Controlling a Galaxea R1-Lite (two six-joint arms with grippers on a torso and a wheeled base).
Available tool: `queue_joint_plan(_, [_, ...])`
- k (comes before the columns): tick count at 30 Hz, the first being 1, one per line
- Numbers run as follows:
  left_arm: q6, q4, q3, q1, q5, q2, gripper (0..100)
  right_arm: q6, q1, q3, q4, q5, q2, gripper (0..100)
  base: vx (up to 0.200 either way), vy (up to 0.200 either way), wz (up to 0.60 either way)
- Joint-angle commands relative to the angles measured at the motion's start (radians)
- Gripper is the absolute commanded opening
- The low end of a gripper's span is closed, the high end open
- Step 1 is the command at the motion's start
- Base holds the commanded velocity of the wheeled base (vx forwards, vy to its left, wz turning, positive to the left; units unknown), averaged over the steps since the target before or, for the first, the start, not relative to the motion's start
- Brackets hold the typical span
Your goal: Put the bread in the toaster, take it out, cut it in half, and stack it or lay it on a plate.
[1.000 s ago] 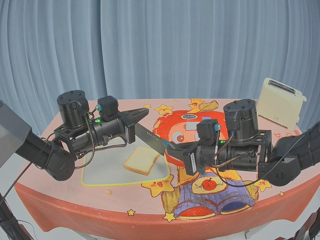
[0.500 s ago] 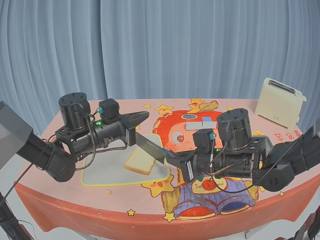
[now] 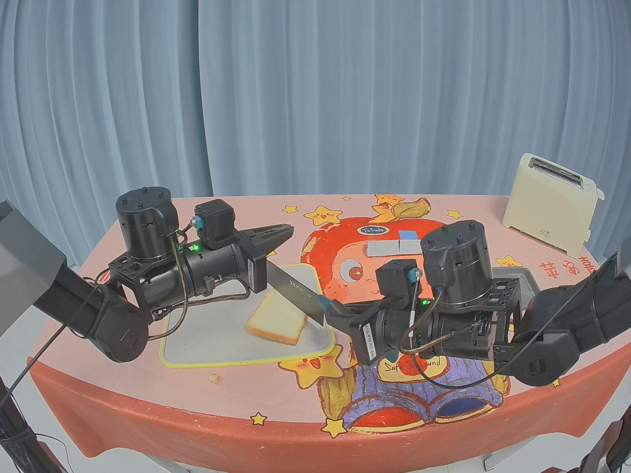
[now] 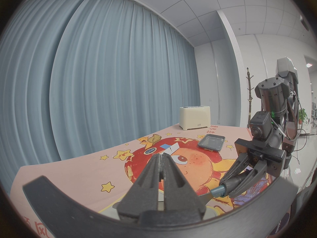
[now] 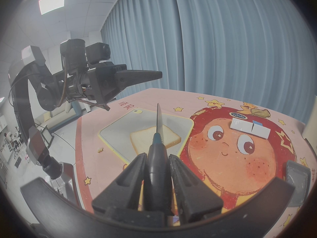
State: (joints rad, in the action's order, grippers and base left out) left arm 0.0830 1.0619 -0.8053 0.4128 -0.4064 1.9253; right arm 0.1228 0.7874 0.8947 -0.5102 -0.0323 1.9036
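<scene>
Pale bread, a single uncut slice, lies flat on the cutting board near the board's right edge, on the table. The right claw is clamped around the handle of a knife, with the blade pointing out across the board toward the left arm.

Over the last second the right arm has sunk and drawn a little nearer the board, bringing the blade down with it. From the head view the blade still crosses the slice's far half. From the right wrist it lines up roughly over the slice's middle. Whether the edge is touching the crust yet I cannot tell.

The left claw has hardly shifted. It hangs above the far side of the board with its fingers pressed together and nothing in them.

The toaster stands well apart at the far right, and a dark tray waits beside the right arm. By my reading the cutting step is just starting. With nothing holding the slice down, it may slide under the blade.
</scene>
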Motion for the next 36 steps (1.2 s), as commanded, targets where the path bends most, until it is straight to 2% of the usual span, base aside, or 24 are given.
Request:
queue_joint_plan(1, [0.000, 0.000, 0.000, 0.000, 0.000, 0.000, 0, 0.000, 0.001, -0.005, -0.017, -0.001, -0.005, 0, 0.000, 0.000, 0.00])
queue_joint_plan(7, [0.001, 0.001, 0.017, 0.000, 0.000, 0.001, 0, -0.002, 0.003, -0.020, -0.059, 0.000, -0.006, 0, 0.000, 0.000, 0.00])
queue_joint_plan(36, [0.003, 0.000, 0.012, 0.001, 0.000, 0.043, 0, -0.008, 0.026, -0.043, -0.059, -0.001, 0.011, 0, 0.000, 0.000, 0.00])
